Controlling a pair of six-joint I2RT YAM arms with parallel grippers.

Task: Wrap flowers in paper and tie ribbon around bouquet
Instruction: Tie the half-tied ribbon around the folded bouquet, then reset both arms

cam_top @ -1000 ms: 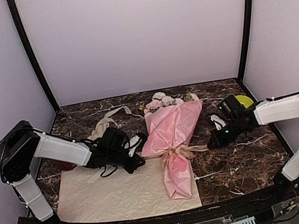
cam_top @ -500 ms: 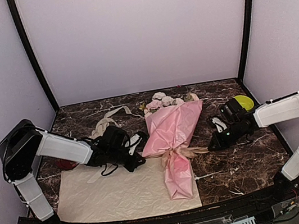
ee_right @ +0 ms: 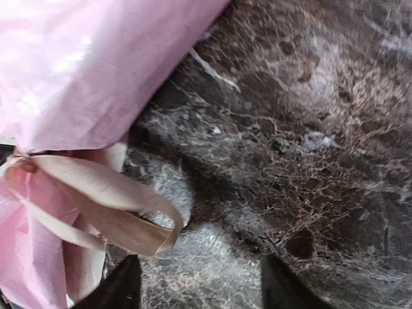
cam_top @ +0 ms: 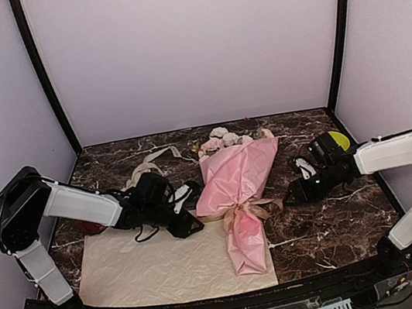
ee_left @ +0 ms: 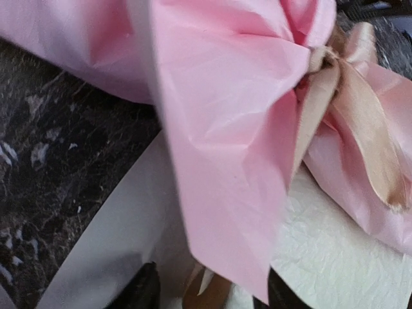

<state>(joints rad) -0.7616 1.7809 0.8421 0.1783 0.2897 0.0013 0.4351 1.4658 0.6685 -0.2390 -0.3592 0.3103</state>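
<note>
Bouquet (cam_top: 235, 177) at centre of table (cam_top: 334, 220), blooms toward 12 o'clock; ribbon (cam_top: 244, 213) bowed at waist. Left gripper (cam_top: 191, 221) at 9 o'clock of bow, right gripper (cam_top: 290, 198) at 3 o'clock, both released, jaws apart. Risk: snagging loose ribbon tail lying by left gripper on retreat, tugging bow undone.

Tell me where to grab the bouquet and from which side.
Grip the bouquet at its waist, where the tan ribbon cinches it, coming straight down from above: it lies flat, and that is its narrowest part, likely the firmest.
</note>
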